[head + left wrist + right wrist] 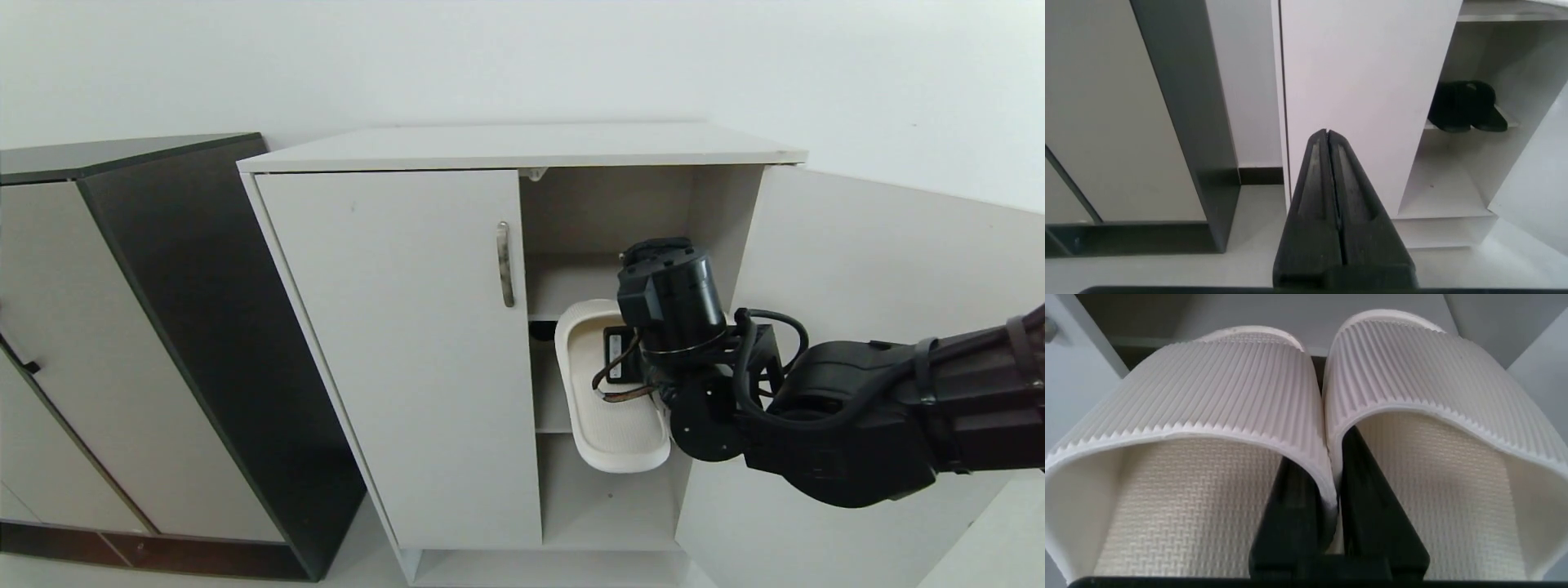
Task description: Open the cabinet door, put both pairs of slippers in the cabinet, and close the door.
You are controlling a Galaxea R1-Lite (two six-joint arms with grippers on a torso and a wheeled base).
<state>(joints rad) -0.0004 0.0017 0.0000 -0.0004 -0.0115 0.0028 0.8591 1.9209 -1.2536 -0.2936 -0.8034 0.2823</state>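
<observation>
The white cabinet [522,147] has its right door [865,253] swung open and its left door [408,351] closed. My right gripper [1327,510] is shut on a pair of cream ribbed slippers [1249,400], pinching their two inner walls together. It holds the cream slippers [608,408] in the open right half, in front of the middle shelf. A black pair of slippers [1470,106] lies on the middle shelf inside. My left gripper [1328,140] is shut on nothing, low in front of the closed left door.
A dark-sided cabinet [204,327] stands close to the left of the white one. The closed door carries a metal handle [505,263]. The bottom compartment [604,498] below the slippers is bare.
</observation>
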